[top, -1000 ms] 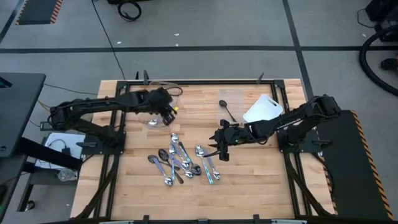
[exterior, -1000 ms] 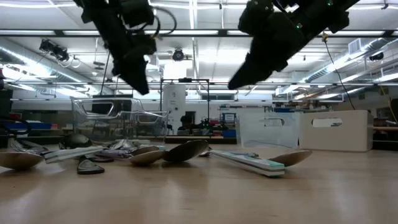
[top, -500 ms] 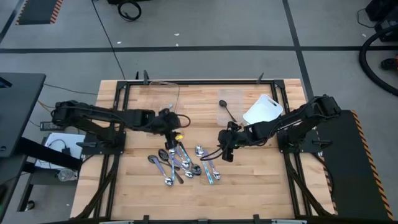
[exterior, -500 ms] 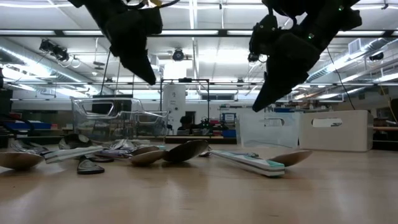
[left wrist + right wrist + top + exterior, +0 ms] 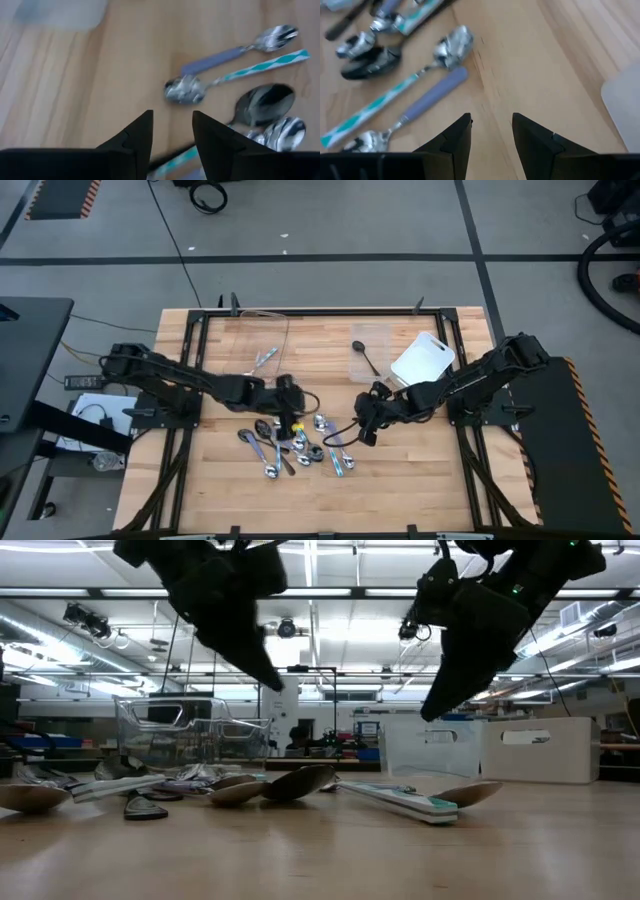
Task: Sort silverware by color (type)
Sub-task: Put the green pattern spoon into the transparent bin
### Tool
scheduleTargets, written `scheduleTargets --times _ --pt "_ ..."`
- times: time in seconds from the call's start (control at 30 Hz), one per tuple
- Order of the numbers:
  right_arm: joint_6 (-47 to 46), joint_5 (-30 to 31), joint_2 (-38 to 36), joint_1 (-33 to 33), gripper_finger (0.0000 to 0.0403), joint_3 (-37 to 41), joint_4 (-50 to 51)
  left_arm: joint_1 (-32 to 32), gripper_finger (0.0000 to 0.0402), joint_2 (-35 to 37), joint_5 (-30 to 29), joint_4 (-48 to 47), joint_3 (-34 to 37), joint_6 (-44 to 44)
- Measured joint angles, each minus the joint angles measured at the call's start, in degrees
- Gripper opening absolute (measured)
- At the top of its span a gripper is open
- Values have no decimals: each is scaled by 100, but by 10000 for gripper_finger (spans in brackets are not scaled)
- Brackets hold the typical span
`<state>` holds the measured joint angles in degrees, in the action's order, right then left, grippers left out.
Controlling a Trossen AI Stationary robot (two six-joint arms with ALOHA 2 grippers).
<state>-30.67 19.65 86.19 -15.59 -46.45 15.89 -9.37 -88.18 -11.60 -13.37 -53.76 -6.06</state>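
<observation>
The silverware lies in a loose pile near the table's middle: shiny spoons with light-blue, lilac or teal-striped handles and a few dark ones, also seen in the low view. My left gripper hovers open over the pile's far edge, with spoons just ahead of its fingers. My right gripper hangs open beside the pile's right side, above a lilac-handled spoon. One dark spoon lies in a clear container, and a blue-handled one lies in another.
Two clear containers sit toward the far edge, one on the left and one near the centre. A white bin stands to the right of them. Bare wood stretches along the near edge.
My left gripper has swung from over the far-left clear container toward the right and near edge, ending above the spoon pile. My right gripper has drifted slightly right and tipped from slanting left to pointing more steeply down. The spoons in the pile have stayed put.
</observation>
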Motion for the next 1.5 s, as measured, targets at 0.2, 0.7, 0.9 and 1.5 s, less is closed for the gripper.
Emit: scheduleTargets --times 0.2,0.7,0.9,1.5 --pt "-688 -7 -71 -7 153 -162 997 -23 146 -680 578 202 -242 487" --pt "-1457 -102 -1105 -221 153 -246 2695 -24 142 -2116 1543 -369 -1689 2000" --pt "-1365 163 -1617 -414 153 -244 2857 46 142 -2474 1902 -403 -2045 2322" --pt "-1438 369 -1718 -547 153 -241 2725 116 142 -2947 2055 -666 -2238 3008"
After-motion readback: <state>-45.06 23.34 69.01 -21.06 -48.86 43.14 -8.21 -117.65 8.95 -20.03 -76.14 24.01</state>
